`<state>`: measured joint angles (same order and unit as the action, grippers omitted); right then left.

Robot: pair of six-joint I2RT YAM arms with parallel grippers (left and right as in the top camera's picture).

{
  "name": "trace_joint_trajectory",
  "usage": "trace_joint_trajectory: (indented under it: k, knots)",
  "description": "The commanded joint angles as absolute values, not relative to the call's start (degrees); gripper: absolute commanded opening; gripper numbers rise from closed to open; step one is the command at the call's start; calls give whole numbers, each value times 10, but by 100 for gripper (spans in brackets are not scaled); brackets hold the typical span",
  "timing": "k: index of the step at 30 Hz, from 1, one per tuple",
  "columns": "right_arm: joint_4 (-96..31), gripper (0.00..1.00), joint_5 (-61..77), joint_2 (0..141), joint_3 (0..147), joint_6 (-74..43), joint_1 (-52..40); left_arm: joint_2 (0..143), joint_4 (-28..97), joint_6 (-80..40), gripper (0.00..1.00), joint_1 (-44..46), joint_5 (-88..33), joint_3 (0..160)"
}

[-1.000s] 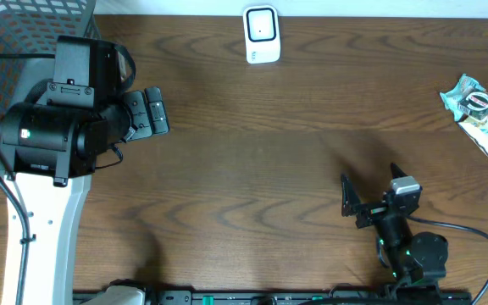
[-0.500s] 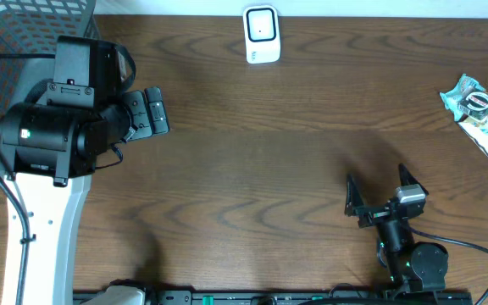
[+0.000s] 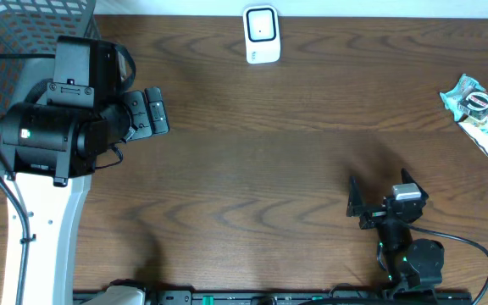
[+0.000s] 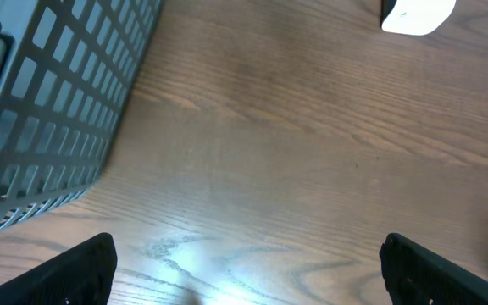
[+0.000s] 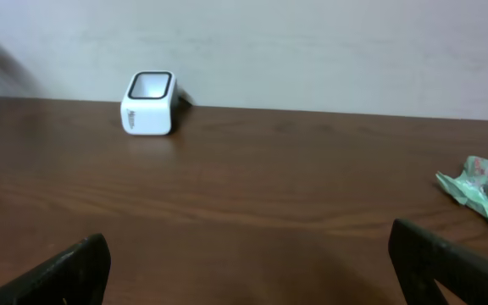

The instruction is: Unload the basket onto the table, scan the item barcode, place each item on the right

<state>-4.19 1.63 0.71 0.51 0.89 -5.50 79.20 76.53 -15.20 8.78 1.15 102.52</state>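
So not much has moved in the last second. The only change is the right pincer [image 3: 380, 185]: it's drifted a touch to the right and pulled back slightly toward the front edge of the bench [image 3: 252, 169]. It's sitting well down and to the right of the scanner [image 3: 262, 35]. Its fingers are spread wide apart with nothing between them, same as a second ago.

The left pincer [image 3: 153, 112] hasn't budged at all. It's parked off to the left of the scanner, beside the basket [image 4: 49, 110], also wide apart and empty.

The snack packet [image 3: 484, 105], which I'm guessing is the thing to scan, is lying flat far to the right of the scanner, near the right-hand edge, and nothing is touching it. It hasn't shifted. From the right wrist camera you can see the scanner at the back left and the packet poking in at the far right, so the arm isn't pointed squarely at the packet.

What that means for the job: we're right at the start. My read is that little sideways drift is the right arm starting to turn toward the packet, but there's a lot of bare bench between them. It needs to swing further right and reach out before any grab. Can't tell from here which face has the barcode.
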Motion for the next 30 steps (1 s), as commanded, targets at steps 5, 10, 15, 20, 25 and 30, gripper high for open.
trace_joint_trajectory:
  k: [5, 10, 15, 20, 25, 30]
  knots:
    - [-45, 99, 1, 3, 3, -32, -43, 791, 768, -153, 98, 86, 8, 1022]
    - [-45, 99, 2, 3, 3, -29, -43, 791, 768, -153, 98, 86, 8, 1022]
    - [-46, 99, 2, 3, 3, -27, -43, 791, 768, -153, 98, 86, 8, 1022]
    - [-46, 99, 2, 3, 3, -27, -43, 791, 768, -153, 97, 86, 8, 1022]
    - [-46, 99, 3, 3, 3, -25, -43, 791, 768, -153, 98, 86, 8, 1022]
    - [-46, 99, 6, 3, 3, -16, -44, 791, 768, -153, 98, 86, 8, 1022]
